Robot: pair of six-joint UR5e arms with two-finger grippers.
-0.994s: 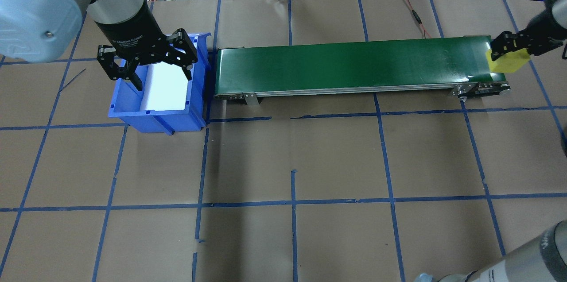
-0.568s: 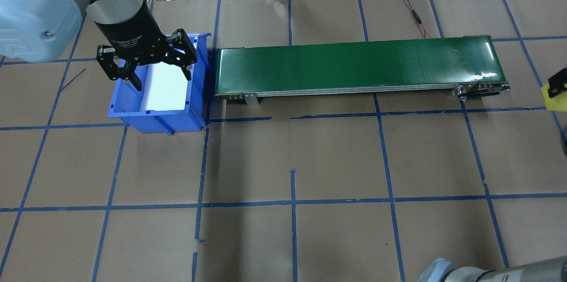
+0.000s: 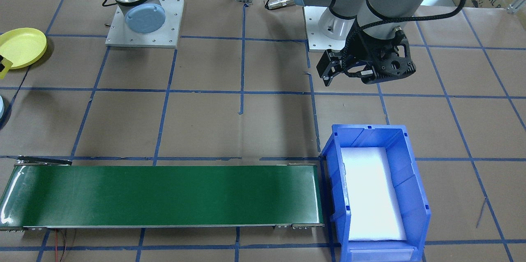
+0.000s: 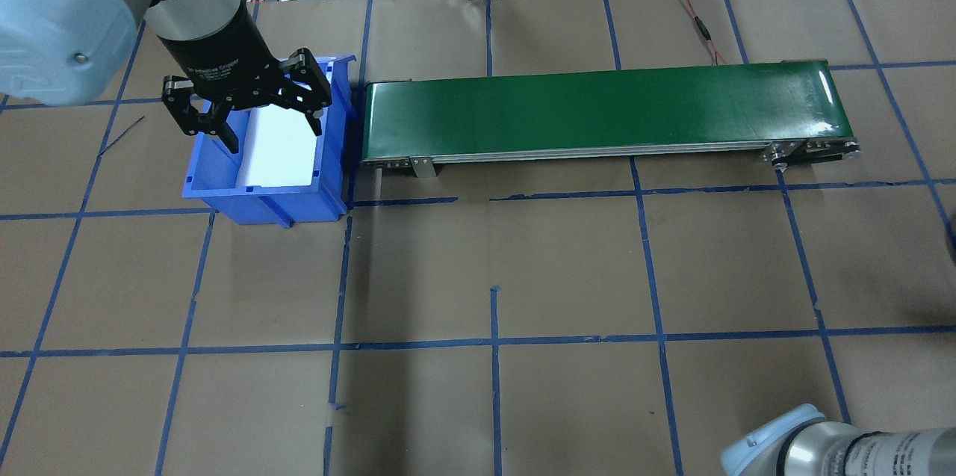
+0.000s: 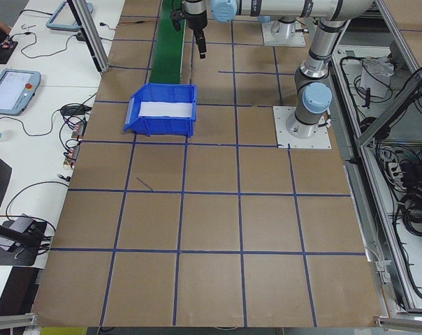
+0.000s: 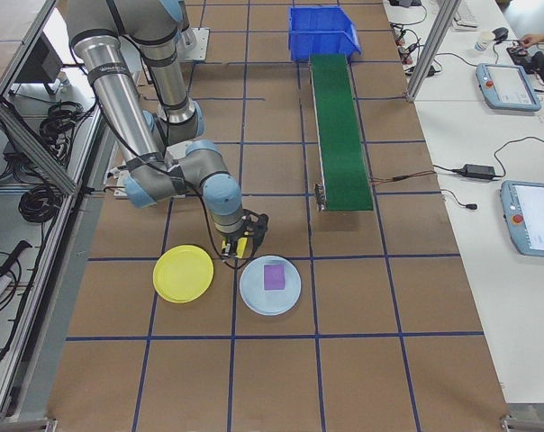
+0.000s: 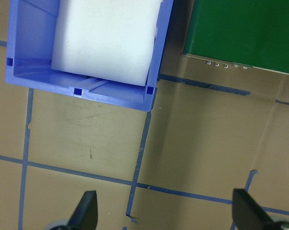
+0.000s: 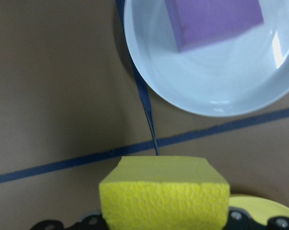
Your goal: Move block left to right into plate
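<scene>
Brown paper table ruled into squares by blue tape; long green conveyor belt along its far side, with a blue bin lined with white foam just off the belt's left end. Past the belt's other end, two plates side by side on the paper, near each other but apart: yellow plate closer to the robot's base, pale blue plate beyond it with a purple block lying inside. Yellow block clamped between the fingers of the right gripper, held above bare paper and a tape crossing, near the rims of both plates and not yet over the yellow one. Right arm folded low, elbow near the base, wrist pointing down at the gap beside the plates. Left gripper hanging over bare paper just off the bin's near-right corner, fingers spread wide with nothing between them, arm reaching across from the base, wrist tipped downward
</scene>
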